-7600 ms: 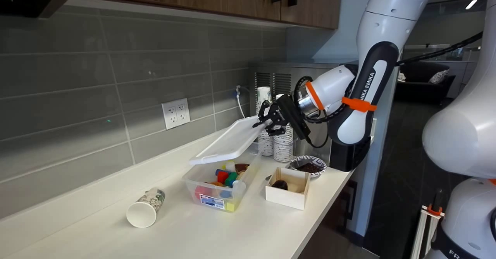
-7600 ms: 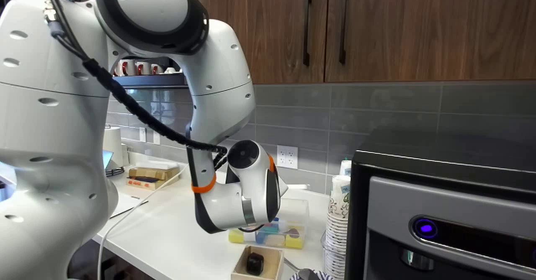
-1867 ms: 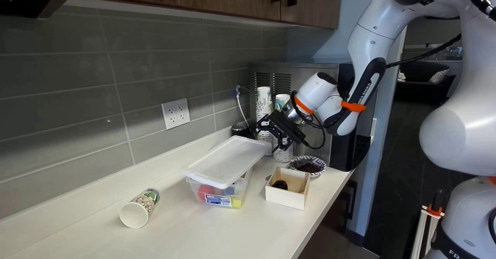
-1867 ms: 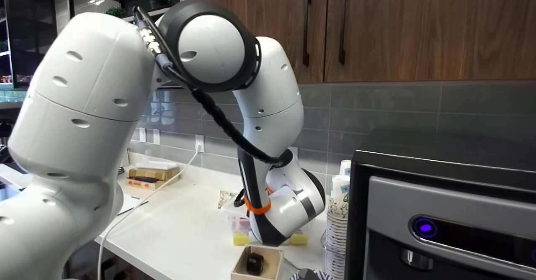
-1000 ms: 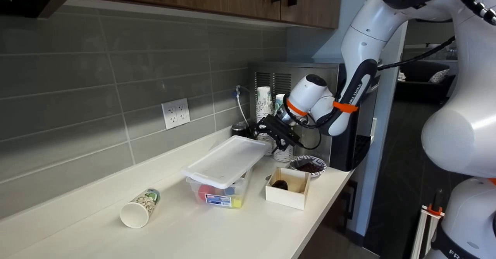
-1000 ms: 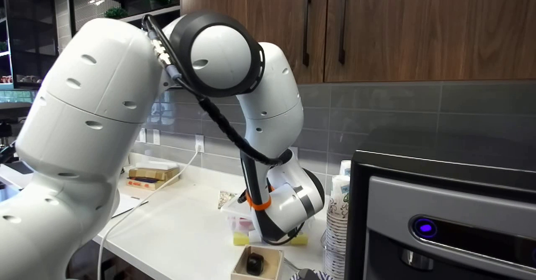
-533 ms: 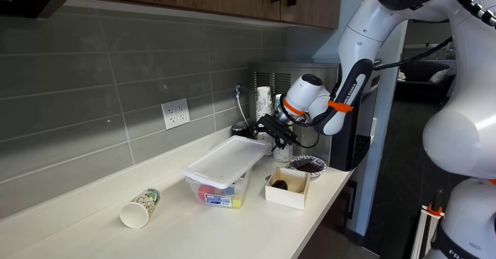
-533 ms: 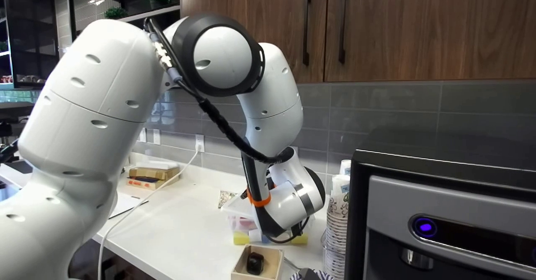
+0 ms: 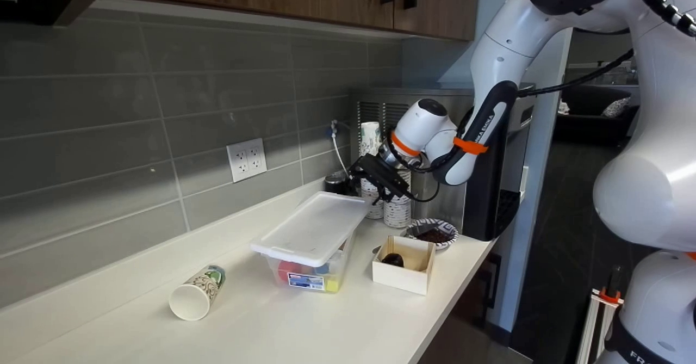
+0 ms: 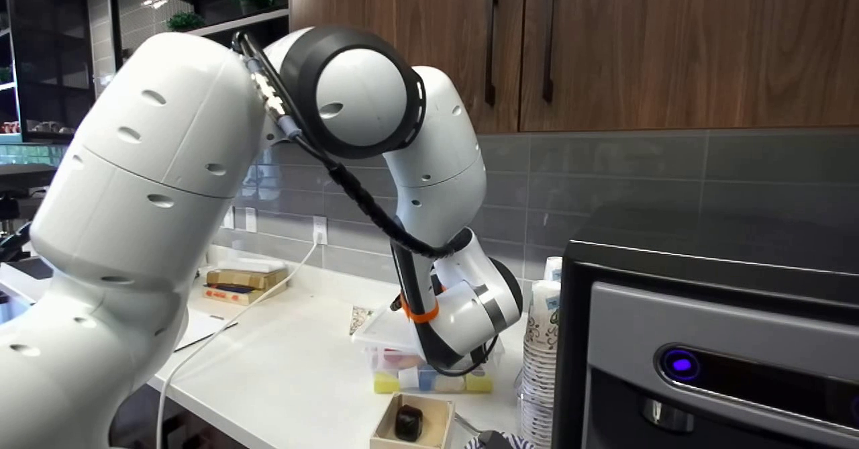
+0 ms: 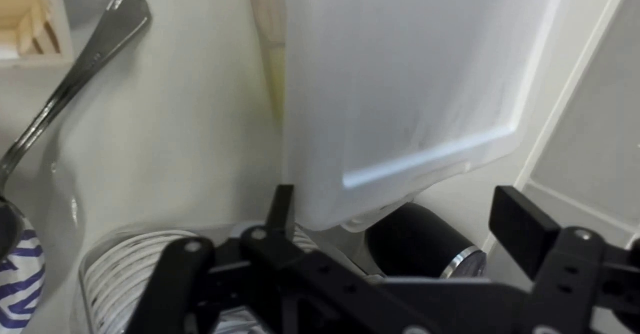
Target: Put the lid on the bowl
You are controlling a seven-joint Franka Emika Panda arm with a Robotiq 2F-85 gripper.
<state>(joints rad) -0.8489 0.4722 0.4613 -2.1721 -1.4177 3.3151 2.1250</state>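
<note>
Wrist view: I have my gripper (image 11: 393,201) spread wide near one end of the lid (image 11: 425,74), which in both exterior views lies on top of the bowl (image 9: 336,269).

Lid (image 11: 425,84) cut by wrist view's edge, spoon (image 11: 90,60) cut at left, cup stack (image 11: 122,271) part-hidden by fingers (image 11: 281,209), label (image 9: 306,281) on bowl (image 9: 329,275) too small to read.

We see a translucent-white lid (image 9: 318,225) and, near the white counter's (image 9: 272,331) front edge, a purple-zigzagged white dish (image 11: 24,289).
</note>
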